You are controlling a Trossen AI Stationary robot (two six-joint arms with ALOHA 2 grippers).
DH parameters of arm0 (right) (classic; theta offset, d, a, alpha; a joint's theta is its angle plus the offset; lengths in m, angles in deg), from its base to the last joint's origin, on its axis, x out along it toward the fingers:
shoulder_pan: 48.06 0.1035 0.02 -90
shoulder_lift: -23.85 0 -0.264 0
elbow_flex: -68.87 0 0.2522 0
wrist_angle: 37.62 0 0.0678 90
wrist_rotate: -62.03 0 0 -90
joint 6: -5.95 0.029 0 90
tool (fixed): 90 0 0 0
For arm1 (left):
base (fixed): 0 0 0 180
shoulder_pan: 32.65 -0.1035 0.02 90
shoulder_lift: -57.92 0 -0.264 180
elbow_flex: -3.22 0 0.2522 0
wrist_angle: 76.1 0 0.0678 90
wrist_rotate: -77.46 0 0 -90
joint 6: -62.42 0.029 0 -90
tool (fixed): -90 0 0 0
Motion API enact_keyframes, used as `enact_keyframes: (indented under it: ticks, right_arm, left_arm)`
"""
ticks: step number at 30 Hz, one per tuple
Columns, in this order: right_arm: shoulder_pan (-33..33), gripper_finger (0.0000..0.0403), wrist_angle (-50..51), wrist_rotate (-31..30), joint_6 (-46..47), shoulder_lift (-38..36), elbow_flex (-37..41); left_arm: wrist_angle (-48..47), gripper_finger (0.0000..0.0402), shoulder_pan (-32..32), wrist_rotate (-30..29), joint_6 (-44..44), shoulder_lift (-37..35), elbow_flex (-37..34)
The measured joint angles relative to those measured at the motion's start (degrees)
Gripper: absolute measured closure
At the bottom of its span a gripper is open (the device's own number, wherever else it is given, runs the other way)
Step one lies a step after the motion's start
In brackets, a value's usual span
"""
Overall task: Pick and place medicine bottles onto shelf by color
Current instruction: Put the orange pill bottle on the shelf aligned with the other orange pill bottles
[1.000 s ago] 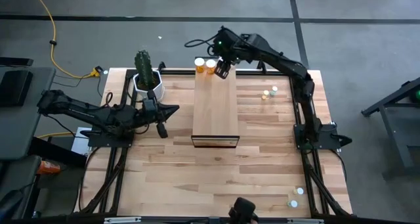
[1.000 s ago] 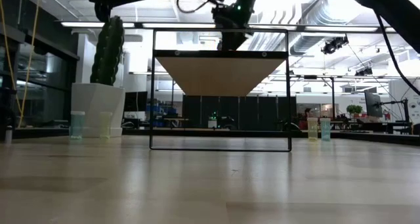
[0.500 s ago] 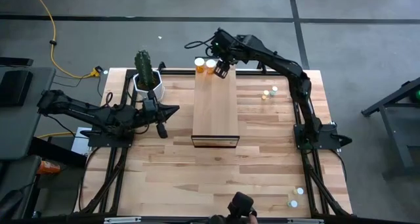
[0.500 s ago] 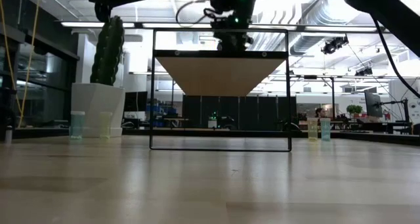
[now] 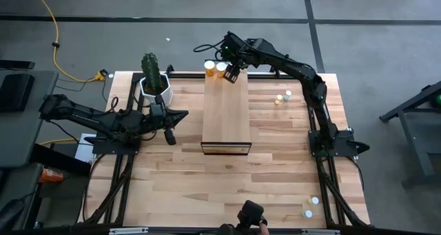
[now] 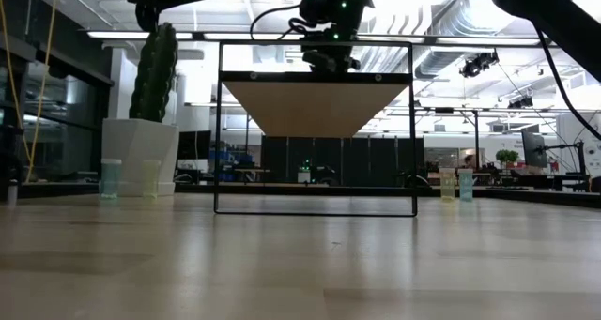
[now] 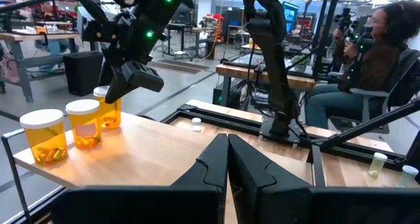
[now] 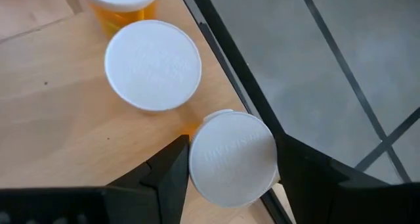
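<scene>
The light-wood shelf stands mid-table. Three orange bottles with white caps stand on their bases at its far end, seen in the left wrist view. My right gripper holds the third bottle by its cap, at the shelf's far right corner. In the right wrist view its fingers stand on either side of that white cap. My left gripper is shut and empty, left of the shelf. Pale green bottles stand on the table to the shelf's right.
A cactus in a white pot stands at the far left, beside my left arm. More pale bottles stand near the front right corner and by the pot. A person sits beyond the table.
My right gripper has come down a little above the shelf's far end. Two orange bottles stay standing on the shelf.
</scene>
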Motion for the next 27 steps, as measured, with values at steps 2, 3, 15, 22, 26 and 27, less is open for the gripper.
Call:
enact_keyframes:
  ticks: [2,3,15,22,26,27]
  right_arm:
    - [0.0,0.0208,0.1,0.0,0.4,0.0,0.0]
    - [0.0,0.0208,0.2,0.0,0.6,0.0,0.0]
    - [0.0,0.0197,2.1,0.7,2.8,0.0,0.0]
    - [-0.2,0.0196,1.8,1.3,2.4,0.5,0.0]
    - [-0.3,0.0196,1.6,1.3,1.9,0.7,0.0]
    - [-0.3,0.0196,1.5,1.4,1.9,0.8,0.0]
  left_arm:
    - [0.0,0.0401,0.0,0.0,-0.2,0.0,0.0]
    - [0.0,0.0401,0.0,0.0,-0.2,0.0,0.0]
    - [-0.1,0.0401,0.0,0.0,-0.4,0.0,0.0]
    - [-0.2,0.0401,0.0,0.0,-0.4,0.0,0.0]
    - [-0.2,0.0401,0.0,0.0,-0.4,0.0,0.0]
    - [-0.2,0.0401,0.0,0.0,-0.4,0.0,0.0]
